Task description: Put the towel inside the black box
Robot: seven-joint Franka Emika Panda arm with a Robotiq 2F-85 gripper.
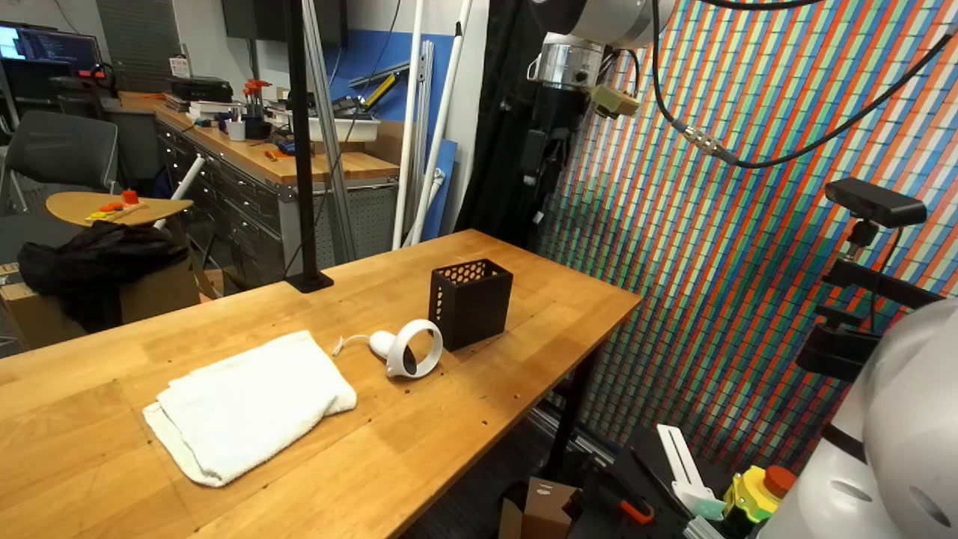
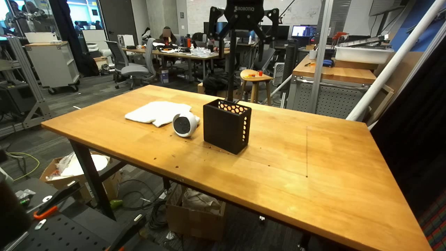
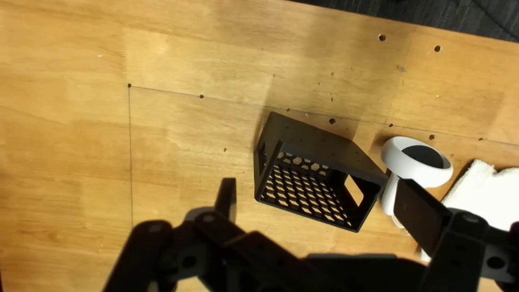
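- In an exterior view: pincer (image 2: 241, 57) at upper middle, spread wide, nothing in it, well above the table (image 2: 331, 202).
- Same frame: towel (image 2: 156, 111) flat on the table left of centre, so down and left from the pincer. Box (image 2: 223, 129) upright, mouth up, near centre, almost straight under the pincer in the frame. Controller (image 2: 184, 124) between the two.
- In an exterior view: towel (image 1: 251, 404) lower left, folded in layers; long axis seems to run lower left to upper right, pointing loosely toward the box. Pincer upper right of centre, dark on dark; grip hard to read there.
- Wrist view: fingers (image 3: 419, 215) far apart, box showing in the gap. Towel at the right edge, cut off by the frame, partly behind the right-hand finger. Controller just beside the box; contact unclear.
- Judgement: nothing picked yet. Next move likely goes right in the wrist frame, past the controller, then down; jaws would close roughly along the towel's length.
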